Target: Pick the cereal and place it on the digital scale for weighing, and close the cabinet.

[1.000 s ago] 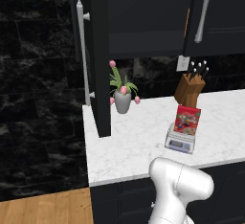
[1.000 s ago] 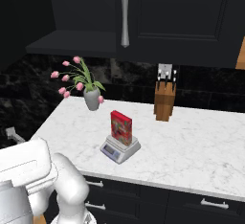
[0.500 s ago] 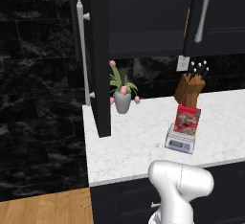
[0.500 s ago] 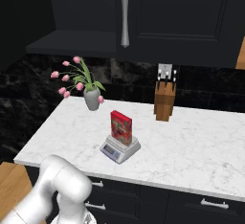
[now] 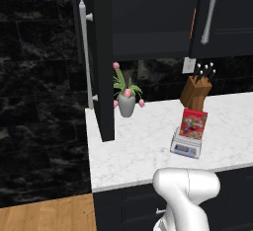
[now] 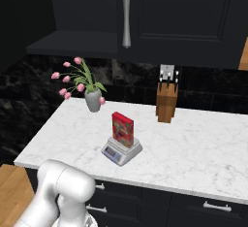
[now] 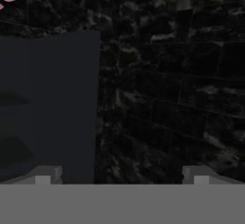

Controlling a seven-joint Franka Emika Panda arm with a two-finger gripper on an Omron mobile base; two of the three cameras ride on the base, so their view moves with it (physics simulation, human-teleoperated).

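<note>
The red cereal box point(image 5: 193, 124) point(image 6: 122, 129) stands upright on the silver digital scale point(image 5: 185, 148) point(image 6: 121, 150) on the white marble counter. The black wall cabinet point(image 5: 148, 18) point(image 6: 184, 17) has its left door point(image 5: 101, 62) swung out over the counter's left end, with its silver bar handle point(image 5: 85, 52) facing left. In the hand view my gripper point(image 7: 123, 176) is open, with nothing between its fingertips point(image 7: 48, 175). It looks at a flat dark panel point(image 7: 48, 108) and the black marble wall point(image 7: 172, 84). My white arm point(image 5: 185, 190) point(image 6: 60, 192) is low in front of the counter.
A grey vase of pink tulips point(image 5: 126, 99) point(image 6: 89, 92) stands at the back left of the counter point(image 5: 143, 151). A wooden knife block point(image 5: 196, 91) point(image 6: 166, 105) is behind the scale. Dark drawers point(image 6: 203, 206) run below the counter, and wood floor point(image 5: 44, 215) lies to the left.
The arm's white joints have shifted low in front of the counter. The cereal, scale and cabinet door have not moved.
</note>
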